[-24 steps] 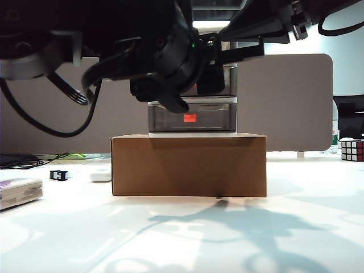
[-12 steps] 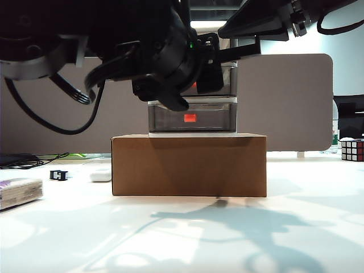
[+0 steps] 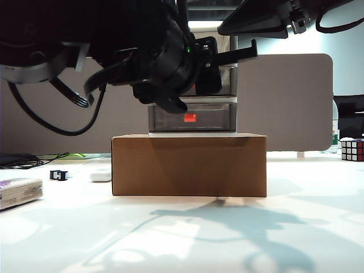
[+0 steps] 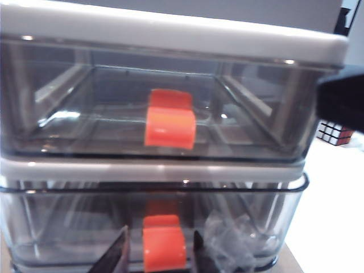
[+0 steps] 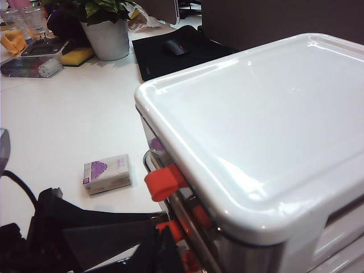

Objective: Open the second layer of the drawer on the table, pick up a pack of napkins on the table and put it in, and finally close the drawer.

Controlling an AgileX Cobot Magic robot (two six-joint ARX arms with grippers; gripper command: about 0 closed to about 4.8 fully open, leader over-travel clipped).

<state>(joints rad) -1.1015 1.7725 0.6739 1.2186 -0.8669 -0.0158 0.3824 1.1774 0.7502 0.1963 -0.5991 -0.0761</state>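
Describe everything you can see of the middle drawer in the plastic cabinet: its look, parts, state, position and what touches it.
The second layer is a smoky, see-through grey plastic tray with a red-orange tab at the middle of its front. It sits level in the white frame, under the top drawer, and juts slightly forward of it. Something crinkled and clear lies inside. The left claw has a dark fingertip on each side of the tab; whether they are pressing it cannot be told. The cabinet stands on a brown cardboard box.

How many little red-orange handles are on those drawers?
3, one per drawer: top tab, middle tab between the left tool fingers, bottom tab just above the cardboard box. The right tool hangs in front of the cabinet.
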